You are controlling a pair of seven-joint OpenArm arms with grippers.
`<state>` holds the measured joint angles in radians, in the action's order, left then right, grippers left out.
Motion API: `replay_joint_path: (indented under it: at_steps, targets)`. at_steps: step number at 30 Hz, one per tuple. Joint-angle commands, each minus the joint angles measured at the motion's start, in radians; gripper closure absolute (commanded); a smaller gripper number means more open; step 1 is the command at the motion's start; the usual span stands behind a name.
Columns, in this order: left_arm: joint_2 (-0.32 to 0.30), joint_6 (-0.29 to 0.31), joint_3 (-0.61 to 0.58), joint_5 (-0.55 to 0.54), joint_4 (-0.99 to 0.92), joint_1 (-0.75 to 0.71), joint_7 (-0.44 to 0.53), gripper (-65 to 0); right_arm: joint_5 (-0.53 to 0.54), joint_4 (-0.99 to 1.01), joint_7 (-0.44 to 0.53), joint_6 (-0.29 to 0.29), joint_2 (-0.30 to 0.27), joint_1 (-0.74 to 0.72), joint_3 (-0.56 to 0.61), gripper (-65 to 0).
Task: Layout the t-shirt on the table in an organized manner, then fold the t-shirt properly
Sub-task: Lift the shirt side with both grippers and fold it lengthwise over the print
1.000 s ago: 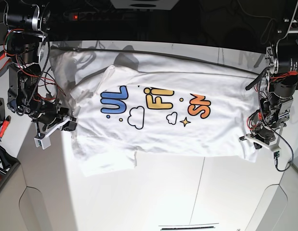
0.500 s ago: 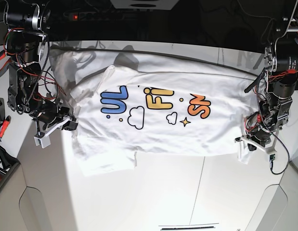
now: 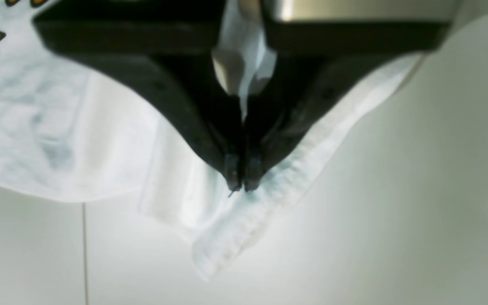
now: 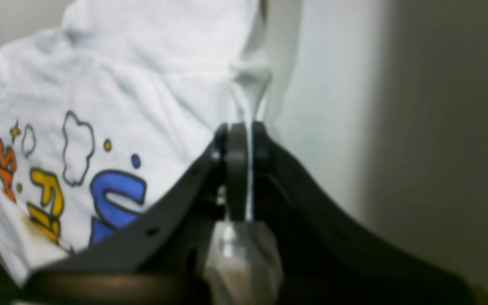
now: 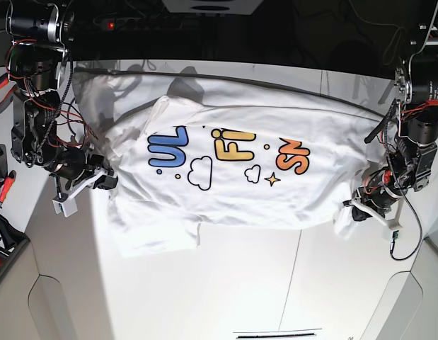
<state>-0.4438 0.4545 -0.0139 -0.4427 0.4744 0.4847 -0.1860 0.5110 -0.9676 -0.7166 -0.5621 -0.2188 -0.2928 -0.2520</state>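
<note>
The shirt (image 5: 233,170) lies spread across the far half of the tabletop (image 5: 275,283), print upward, folded so that only the tops of the blue, yellow and orange letters show, with clouds and a star below them. One sleeve (image 5: 158,237) sticks out toward the near edge.

Left pincer (image 3: 239,186): jaws drawn together on the hemmed corner (image 3: 227,237) of the shirt, white cloth running up between them. The corner hangs in a point below the tips, over bare tabletop crossed by a thin dark seam (image 3: 84,250). In the base view this pincer (image 5: 354,210) sits at the shirt's near right-hand corner.

Right pincer (image 4: 237,131): jaws close together at the shirt's edge, beside the blue letter. A pale strip shows between them, probably cloth, but the view is blurred. In the base view it (image 5: 109,180) meets the shirt's left-hand edge.
</note>
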Motion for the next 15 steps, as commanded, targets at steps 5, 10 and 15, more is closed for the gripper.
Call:
replay_joint_path:
  at_steps: [5,10,15]
  targets:
    - [-0.061,0.095,0.013,-0.097,0.020,0.022,-0.017,0.0,0.021,-0.142,-0.017,-0.014,-0.011,-0.025,-0.001,0.0]
    - [-0.073,0.195,0.107,-0.163,0.020,0.022,-0.101,0.0,0.034,-0.265,-0.086,-0.014,-0.011,-0.025,-0.001,0.0]
    - [-0.087,0.244,0.225,-0.253,0.020,0.021,-0.211,0.0,0.051,-0.340,-0.122,-0.014,-0.011,-0.005,-0.001,0.0]
